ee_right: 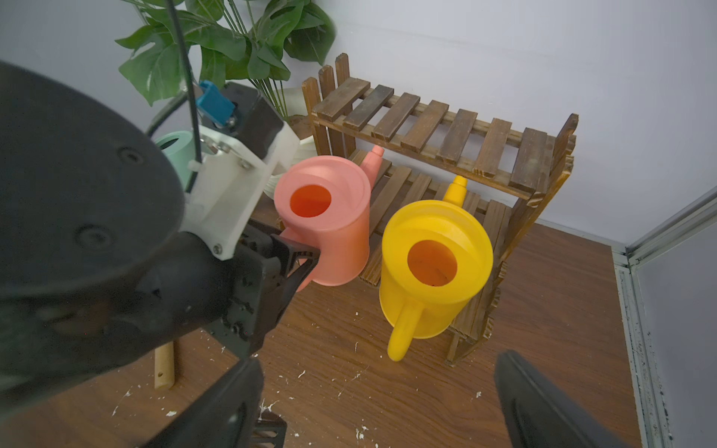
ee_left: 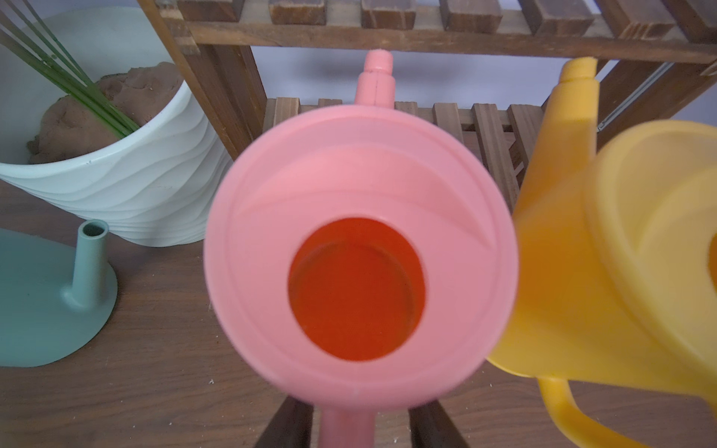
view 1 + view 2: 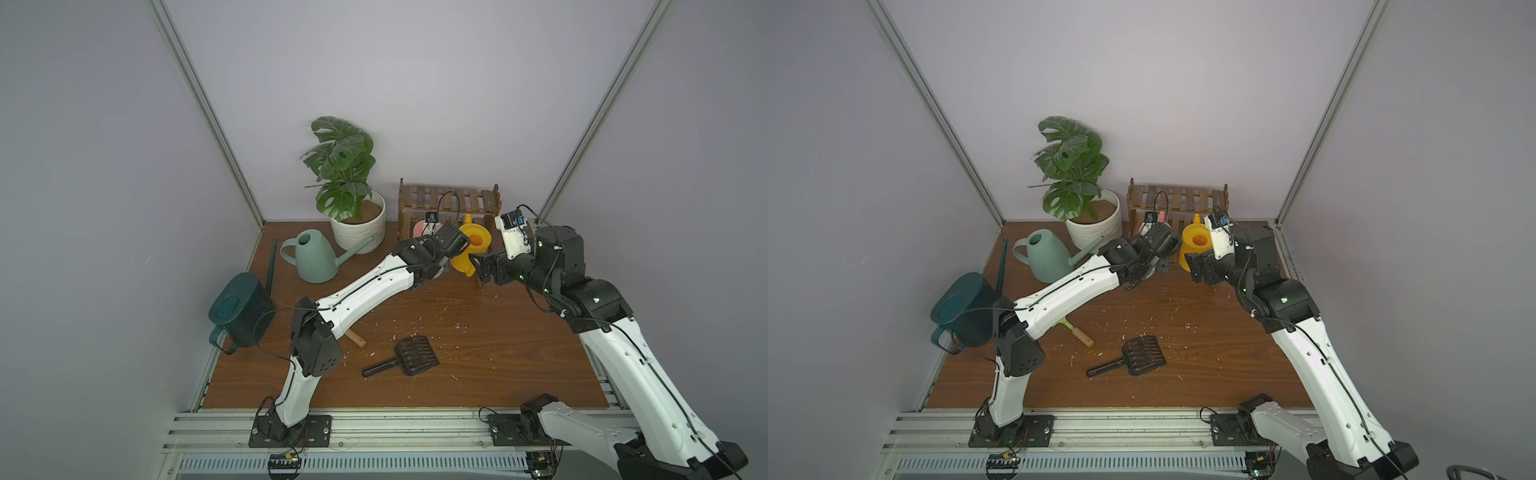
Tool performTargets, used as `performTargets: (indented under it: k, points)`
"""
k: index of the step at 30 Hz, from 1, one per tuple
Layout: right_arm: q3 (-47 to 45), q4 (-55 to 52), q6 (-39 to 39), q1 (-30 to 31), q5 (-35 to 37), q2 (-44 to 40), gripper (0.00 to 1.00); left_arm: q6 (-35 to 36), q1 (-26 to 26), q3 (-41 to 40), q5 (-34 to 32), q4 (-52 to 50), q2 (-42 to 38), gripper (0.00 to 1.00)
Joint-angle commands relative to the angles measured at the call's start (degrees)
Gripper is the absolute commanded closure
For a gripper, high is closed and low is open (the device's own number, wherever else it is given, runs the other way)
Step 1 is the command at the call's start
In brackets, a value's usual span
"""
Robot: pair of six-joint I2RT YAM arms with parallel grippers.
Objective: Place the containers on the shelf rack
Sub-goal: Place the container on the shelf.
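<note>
— Where is the pink can (image 1: 329,232) sitting? From overhead the left arm is hiding nearly all of it.

— The right wrist view is showing it plainly. It is standing at the front left of the lower tier of the shelf rack (image 1: 446,128), with its spout pointing toward the back wall. The yellow can (image 1: 430,271) is standing just beside it on the same tier, its handle sticking out over the table (image 1: 543,294).

— And the left gripper (image 1: 306,263)?

— Its fingers are sitting narrow on either side of the pink handle. The left wrist view is showing a gap on one side, so I cannot tell whether they are pinching. That view is also looking straight down the can's round filling hole.

— The right gripper (image 3: 480,272)?

— It is hanging wide and empty, near the yellow handle.

— What else is lying around?

— Only the top views are showing the dark teal can (image 3: 241,309), at the table's left edge. The sage-green can (image 3: 313,257) is standing on the table, its long spout reaching toward the white plant pot (image 3: 359,235). A black slotted scoop (image 3: 409,357) and a wooden-handled tool (image 3: 357,338), partly under the left arm, are lying mid-table among white flecks.
</note>
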Motion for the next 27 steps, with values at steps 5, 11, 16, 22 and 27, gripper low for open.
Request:
performTargets:
  k: [5,11,16,22,27]
  points:
    - [-0.3,-0.2,0.5,-0.2,0.0,-1.0,0.04,0.3,1.2,0.0,-1.0,1.0,0.8,0.54]
    - [0.2,-0.2,0.7,-0.2,-0.3,-0.9,0.04,-0.2,1.5,-2.2,-1.7,1.1,-0.5,0.51]
    - [0.6,-0.3,1.0,-0.2,-0.8,-0.6,0.04,-0.2,1.5,-2.8,-0.7,1.0,-1.2,0.47]
    - [1.1,-0.6,1.1,-0.2,-0.6,-0.5,0.04,-0.4,1.5,-3.9,0.7,1.0,-2.4,0.41]
    - [1.5,-0.7,1.0,-0.2,-0.2,-0.4,0.04,-0.4,1.4,-5.5,0.9,1.0,-4.3,0.37]
